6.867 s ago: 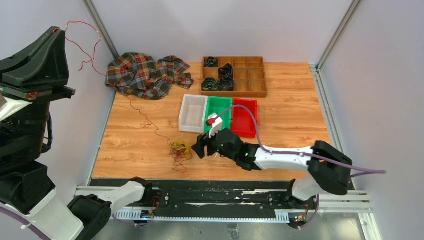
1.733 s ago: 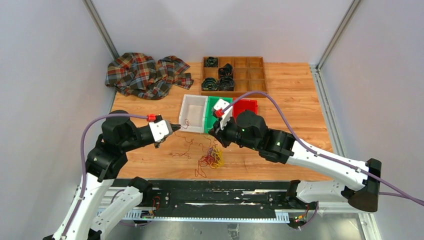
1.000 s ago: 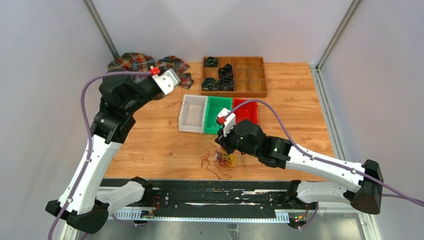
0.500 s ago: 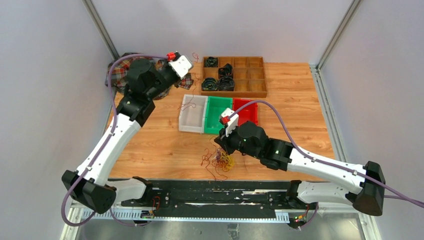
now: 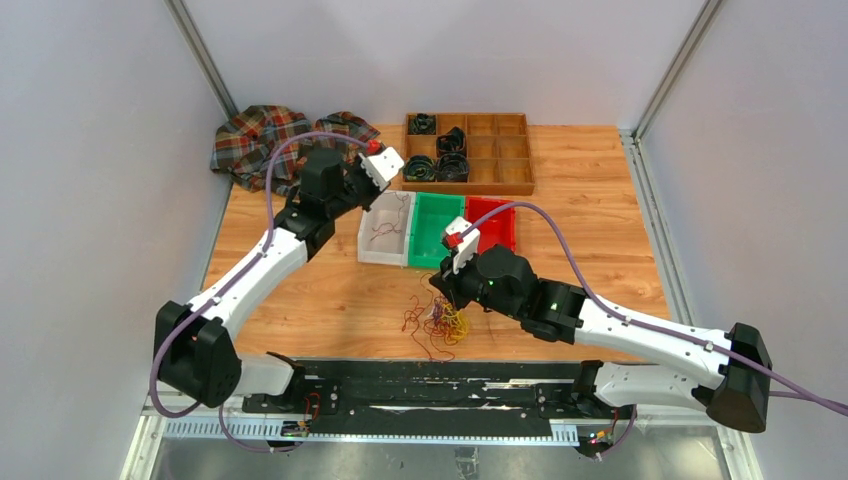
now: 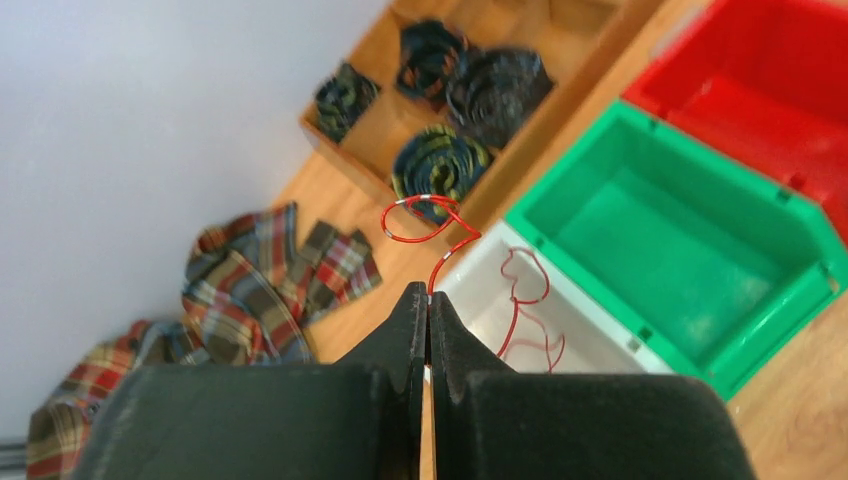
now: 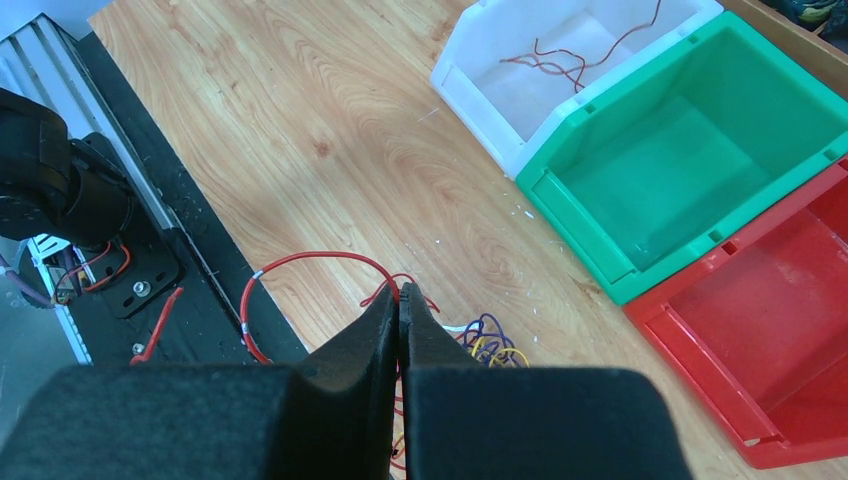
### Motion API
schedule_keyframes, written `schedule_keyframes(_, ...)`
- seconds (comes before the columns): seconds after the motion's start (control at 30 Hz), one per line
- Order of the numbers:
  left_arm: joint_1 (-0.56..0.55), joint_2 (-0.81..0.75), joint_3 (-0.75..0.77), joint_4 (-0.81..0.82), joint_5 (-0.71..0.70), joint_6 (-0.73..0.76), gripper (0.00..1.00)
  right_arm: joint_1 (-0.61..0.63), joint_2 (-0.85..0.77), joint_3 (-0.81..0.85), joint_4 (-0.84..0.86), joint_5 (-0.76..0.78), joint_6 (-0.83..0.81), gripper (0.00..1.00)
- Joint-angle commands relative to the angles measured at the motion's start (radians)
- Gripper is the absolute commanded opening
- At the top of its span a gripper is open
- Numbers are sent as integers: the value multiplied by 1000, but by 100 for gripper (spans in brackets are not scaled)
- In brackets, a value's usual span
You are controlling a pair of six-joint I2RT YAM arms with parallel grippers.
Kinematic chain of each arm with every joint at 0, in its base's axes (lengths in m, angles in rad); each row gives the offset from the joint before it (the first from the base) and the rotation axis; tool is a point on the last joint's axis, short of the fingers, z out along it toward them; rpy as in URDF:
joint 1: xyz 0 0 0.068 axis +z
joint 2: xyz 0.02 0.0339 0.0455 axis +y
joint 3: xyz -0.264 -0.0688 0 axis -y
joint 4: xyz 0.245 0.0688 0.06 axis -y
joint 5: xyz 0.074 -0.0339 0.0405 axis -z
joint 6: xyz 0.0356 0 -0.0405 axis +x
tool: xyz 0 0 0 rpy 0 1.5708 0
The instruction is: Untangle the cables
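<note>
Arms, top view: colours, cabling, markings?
Left arm and right arm: white links, black joints, a lilac hose along each. Each wrist carries a white camera block with a red tab. Left gripper and right gripper are black and wedge-shaped.

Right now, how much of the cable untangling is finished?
Done: one red cable looks free of the knot, its lower end lying in the white bin. In hand: the left gripper is shut on that cable above the bin, and the right gripper is shut at the tangle, though I can't see a grip there. Left: that tangle's red, yellow and purple strands, all knotted together.
</note>
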Motion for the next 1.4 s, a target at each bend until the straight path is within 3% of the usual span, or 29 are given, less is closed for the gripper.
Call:
schedule_keyframes(0.0, -7, 32, -46, -17, -54, 92, 0, -23, -15, -10, 27, 28, 14, 1)
schedule_keyframes(0.5, -17, 293, -37, -158, -109, 237, 0, -24, 0, 30, -25, 60, 20, 1)
schedule_keyframes(0.83, -36, 420, 21, -157, -188, 127, 3, -32, 2, 50, -44, 64, 21, 1)
schedule_keyframes(1.0, -35, 334, 114, -295, -77, 19, 47, -35, -8, 51, -54, 65, 22, 1)
schedule_keyframes(1.13, -23, 244, 195, -509, 67, 23, 96, -38, -8, 56, -56, 57, 21, 1)
schedule_keyframes(1.37, 49, 90, 266, -838, 367, 159, 98, -47, 26, 92, -54, 32, 25, 1)
